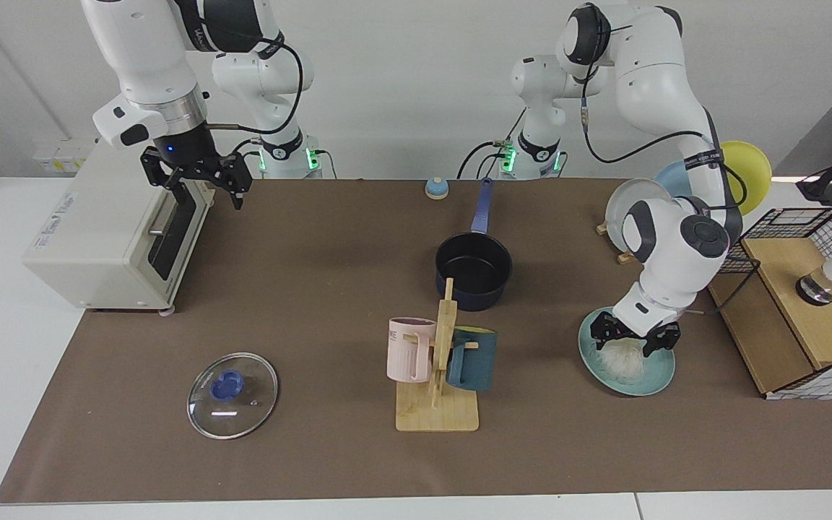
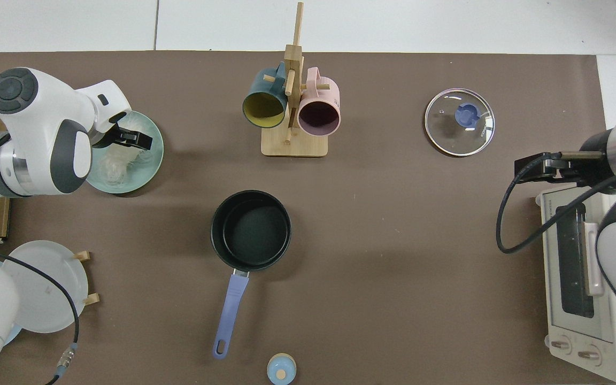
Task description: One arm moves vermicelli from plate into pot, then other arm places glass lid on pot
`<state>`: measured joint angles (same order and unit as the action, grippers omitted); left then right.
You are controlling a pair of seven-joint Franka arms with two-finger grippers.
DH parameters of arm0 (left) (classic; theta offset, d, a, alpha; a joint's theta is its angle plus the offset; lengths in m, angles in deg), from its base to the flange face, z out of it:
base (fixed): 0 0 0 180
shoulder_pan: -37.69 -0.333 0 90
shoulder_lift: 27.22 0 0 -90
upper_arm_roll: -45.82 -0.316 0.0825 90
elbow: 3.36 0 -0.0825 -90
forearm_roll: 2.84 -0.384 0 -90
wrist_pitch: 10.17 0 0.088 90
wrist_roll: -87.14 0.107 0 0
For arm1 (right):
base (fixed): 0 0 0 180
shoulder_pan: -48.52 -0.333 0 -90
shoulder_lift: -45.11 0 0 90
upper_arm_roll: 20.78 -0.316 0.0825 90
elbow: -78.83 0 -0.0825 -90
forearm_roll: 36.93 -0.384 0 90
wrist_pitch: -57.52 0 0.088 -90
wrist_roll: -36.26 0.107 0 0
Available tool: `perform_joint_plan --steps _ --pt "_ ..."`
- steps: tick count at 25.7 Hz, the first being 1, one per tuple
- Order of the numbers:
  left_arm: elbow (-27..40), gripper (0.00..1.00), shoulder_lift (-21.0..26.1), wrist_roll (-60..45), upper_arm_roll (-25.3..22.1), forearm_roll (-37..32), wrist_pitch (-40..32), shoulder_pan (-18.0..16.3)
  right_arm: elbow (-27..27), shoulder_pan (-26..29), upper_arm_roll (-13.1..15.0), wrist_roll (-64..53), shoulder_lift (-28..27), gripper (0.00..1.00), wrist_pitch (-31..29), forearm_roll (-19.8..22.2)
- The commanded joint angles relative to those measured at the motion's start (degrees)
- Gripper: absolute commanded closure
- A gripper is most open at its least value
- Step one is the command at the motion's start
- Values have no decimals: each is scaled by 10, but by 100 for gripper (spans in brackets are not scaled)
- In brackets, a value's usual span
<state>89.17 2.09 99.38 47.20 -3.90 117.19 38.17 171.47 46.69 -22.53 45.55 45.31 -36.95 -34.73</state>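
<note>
Vermicelli [image 1: 622, 359] on plate [image 1: 658, 375]; pot [image 1: 474, 271] mid-table; glass lid [image 1: 232, 395] flat, well apart, opposite side.
</note>
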Motion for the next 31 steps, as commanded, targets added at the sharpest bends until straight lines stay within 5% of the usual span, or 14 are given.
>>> perform_joint_plan --steps 1,12,13,16,31 --pt "26 0 -6 2 -1 -10 9 0 5 3 1 -17 5 0 3 -11" --pt "50 4 14 9 -4 -53 90 -12 5 2 1 -17 4 0 3 -11" --pt "50 15 17 13 -4 -54 94 -16 5 2 1 -17 4 0 3 -11" --pt "44 99 19 15 -4 -47 87 -16 4 2 1 -16 4 0 3 -11" --pt "4 100 -1 10 1 -47 12 -12 -7 9 1 -16 -15 0 -6 -11"
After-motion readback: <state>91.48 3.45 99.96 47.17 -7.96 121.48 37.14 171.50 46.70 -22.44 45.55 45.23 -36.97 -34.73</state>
